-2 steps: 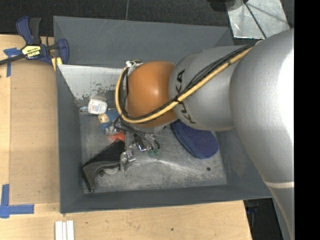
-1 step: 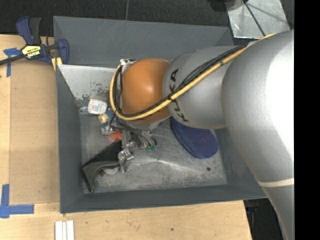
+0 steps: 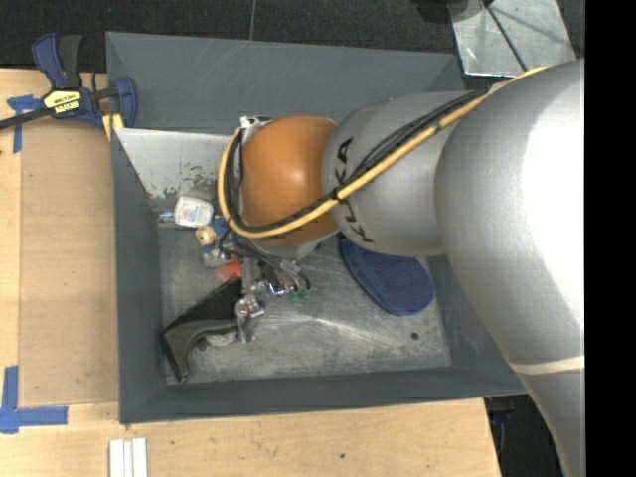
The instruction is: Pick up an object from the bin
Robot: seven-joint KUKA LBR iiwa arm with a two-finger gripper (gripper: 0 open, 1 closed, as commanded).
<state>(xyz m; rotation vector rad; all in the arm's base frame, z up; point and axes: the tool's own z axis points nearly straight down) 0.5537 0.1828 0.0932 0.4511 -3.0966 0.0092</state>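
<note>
Black bent tool (image 3: 199, 324) lies on the bin (image 3: 134, 296) floor at the lower left. Its long axis runs from lower left up toward the right, with a short hooked end at the low left corner. Its upper right end is hidden under the gripper (image 3: 245, 316), which sits right at it; whether the gripper is released or clenched cannot be told. A blue flat pad (image 3: 396, 284) is half covered by the arm. Small bits (image 3: 194, 213) by the back left wall are hard to make out.
</note>
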